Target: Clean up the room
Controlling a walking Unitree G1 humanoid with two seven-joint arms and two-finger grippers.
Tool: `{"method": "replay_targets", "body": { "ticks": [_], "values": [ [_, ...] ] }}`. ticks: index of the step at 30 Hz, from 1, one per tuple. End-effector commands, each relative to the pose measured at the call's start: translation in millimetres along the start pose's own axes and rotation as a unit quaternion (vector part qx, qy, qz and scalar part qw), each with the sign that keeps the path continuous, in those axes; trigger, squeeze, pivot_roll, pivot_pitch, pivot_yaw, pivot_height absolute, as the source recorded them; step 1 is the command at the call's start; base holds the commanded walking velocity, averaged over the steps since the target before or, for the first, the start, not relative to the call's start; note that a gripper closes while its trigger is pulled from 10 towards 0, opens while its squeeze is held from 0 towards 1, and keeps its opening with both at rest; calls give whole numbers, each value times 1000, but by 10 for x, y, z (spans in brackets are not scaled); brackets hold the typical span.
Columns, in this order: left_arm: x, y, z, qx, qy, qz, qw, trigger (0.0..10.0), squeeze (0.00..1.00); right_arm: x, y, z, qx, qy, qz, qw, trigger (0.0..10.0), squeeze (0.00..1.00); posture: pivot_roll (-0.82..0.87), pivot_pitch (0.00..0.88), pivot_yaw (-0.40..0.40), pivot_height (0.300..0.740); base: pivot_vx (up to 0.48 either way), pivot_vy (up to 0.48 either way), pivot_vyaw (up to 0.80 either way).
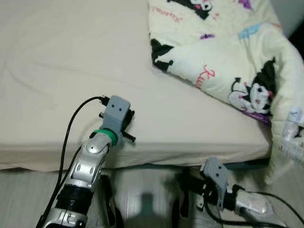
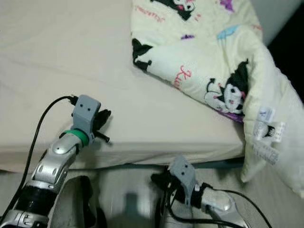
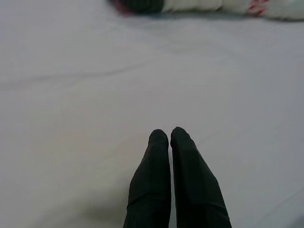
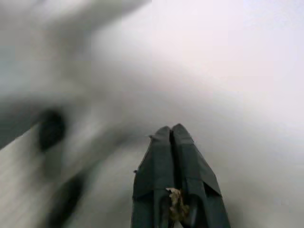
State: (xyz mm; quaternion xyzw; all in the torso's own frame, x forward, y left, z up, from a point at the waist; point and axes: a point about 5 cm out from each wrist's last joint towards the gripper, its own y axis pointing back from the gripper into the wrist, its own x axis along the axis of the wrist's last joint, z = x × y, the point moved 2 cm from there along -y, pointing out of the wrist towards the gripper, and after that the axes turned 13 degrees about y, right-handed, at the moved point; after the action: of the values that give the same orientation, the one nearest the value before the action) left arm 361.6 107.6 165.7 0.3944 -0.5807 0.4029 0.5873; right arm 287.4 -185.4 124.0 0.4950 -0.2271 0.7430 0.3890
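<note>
Low by the bed edge my right gripper hung with jaws closed and empty, as did my left gripper over the bed sheet, so I feared snagging it before reaching the cartoon-print comforter heaped at the bed's right corner.

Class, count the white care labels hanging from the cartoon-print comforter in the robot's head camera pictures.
2 that I can make out on the comforter: an upper label and a lower label, both at its corner hanging off the bed's right edge. Folds may hide others.
</note>
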Motion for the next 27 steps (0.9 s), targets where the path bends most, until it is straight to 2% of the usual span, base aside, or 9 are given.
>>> {"method": "replay_targets", "body": {
  "ticks": [1,2,3,6,16,18,19,20,27],
  "values": [
    [-139,17,28,-3,11,-21,1000,10000,0,51,134,545,-164,-5,0,986,10000,63,-95,300,55,555,0,0,0],
    [-135,11,41,-3,12,-21,1000,10000,0,97,185,824,-251,3,8,968,10000,1000,-95,300,55,555,0,0,0],
    [-135,11,41,-3,12,-21,1000,10000,0,97,185,824,-251,3,8,968,10000,1000,-95,300,55,555,0,0,0],
    [-118,4,46,-3,13,-19,1000,10000,0,173,290,1231,-376,24,19,926,10000,1000,-68,298,69,555,0,0,0],
    [-104,30,-13,1,5,-20,1000,10000,0,107,275,1636,-450,17,-29,892,10000,1000,-26,291,80,555,0,0,0],
    [-105,36,-28,3,4,-20,1000,10000,0,161,271,1743,-468,67,-55,879,10000,1000,-21,286,81,555,0,0,0],
    [-109,43,-41,5,3,-20,1000,10000,0,345,271,1893,-484,166,-74,856,10000,1000,-16,280,79,555,0,0,0],
    [-109,44,-40,5,2,-20,1000,10000,0,467,297,1971,-497,200,-67,842,10000,1000,-16,280,79,555,0,0,0],
    [-119,53,-32,6,4,-20,1000,10000,0,622,552,2177,-531,213,-58,818,10000,1000,-21,277,76,555,0,0,0]
  ]
}}
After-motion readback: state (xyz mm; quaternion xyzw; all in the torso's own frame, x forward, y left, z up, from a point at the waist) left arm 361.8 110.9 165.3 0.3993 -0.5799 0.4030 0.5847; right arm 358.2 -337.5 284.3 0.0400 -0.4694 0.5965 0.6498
